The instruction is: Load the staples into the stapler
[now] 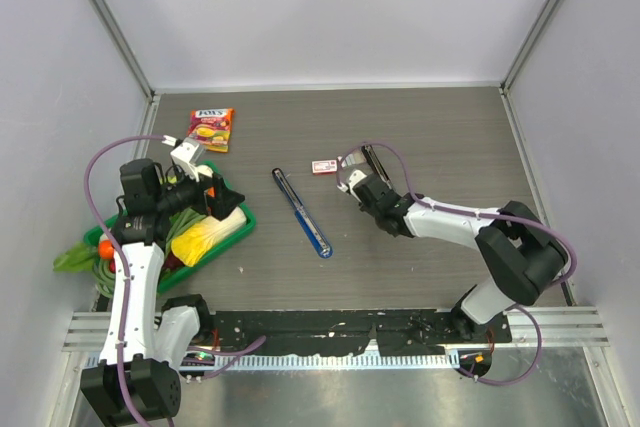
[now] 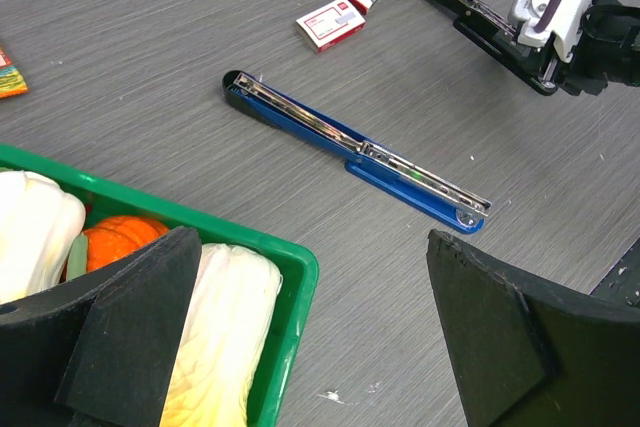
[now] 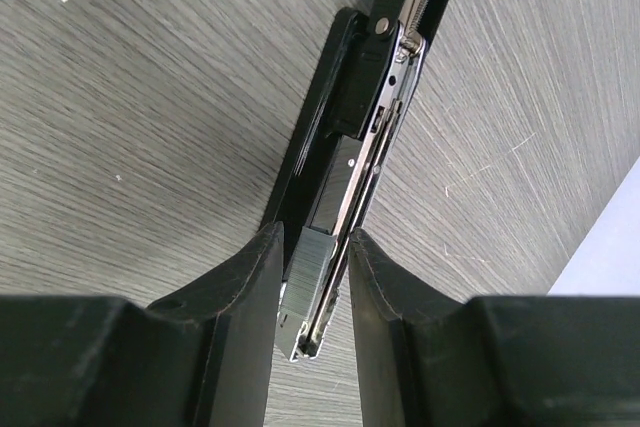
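A black stapler (image 1: 378, 160) lies opened flat at the back right of the table, seen also in the left wrist view (image 2: 470, 12). In the right wrist view its metal magazine (image 3: 350, 97) runs away from me. The staples (image 3: 312, 282), a short silvery strip, sit tilted at the near end of that magazine. My right gripper (image 3: 315, 232) straddles that end, with the fingers close against the strip and the rail. From above it (image 1: 350, 180) is low over the stapler. My left gripper (image 2: 310, 237) hangs wide open over the green tray's rim (image 2: 290, 277), holding nothing.
A blue stapler (image 1: 301, 212) lies opened flat mid-table. A red-and-white box (image 1: 323, 166) rests beside the black stapler. The green tray (image 1: 235, 232) at the left holds vegetables. A snack packet (image 1: 212, 129) lies at the back left. Walls close the table in on three sides.
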`<state>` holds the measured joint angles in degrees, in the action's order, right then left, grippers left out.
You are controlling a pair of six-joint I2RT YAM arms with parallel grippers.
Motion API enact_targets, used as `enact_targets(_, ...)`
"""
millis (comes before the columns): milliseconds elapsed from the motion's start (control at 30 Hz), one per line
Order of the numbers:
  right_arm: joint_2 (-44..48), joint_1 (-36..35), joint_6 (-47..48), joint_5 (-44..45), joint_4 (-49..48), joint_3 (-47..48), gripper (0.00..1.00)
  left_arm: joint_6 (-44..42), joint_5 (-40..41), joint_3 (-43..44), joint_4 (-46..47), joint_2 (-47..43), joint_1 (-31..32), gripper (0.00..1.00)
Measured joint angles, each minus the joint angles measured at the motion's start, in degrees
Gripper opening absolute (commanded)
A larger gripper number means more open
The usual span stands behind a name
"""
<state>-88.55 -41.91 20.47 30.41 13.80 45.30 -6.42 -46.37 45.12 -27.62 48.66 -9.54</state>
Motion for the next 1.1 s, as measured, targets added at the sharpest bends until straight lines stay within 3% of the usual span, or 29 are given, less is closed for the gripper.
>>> enact_targets(1100, -1.01, -0.04, 0.85, 3.06, -0.52, -0.87, 0.17, 0.0, 0.0, -0.07, 0.0, 0.0, -0.02, 1.0)
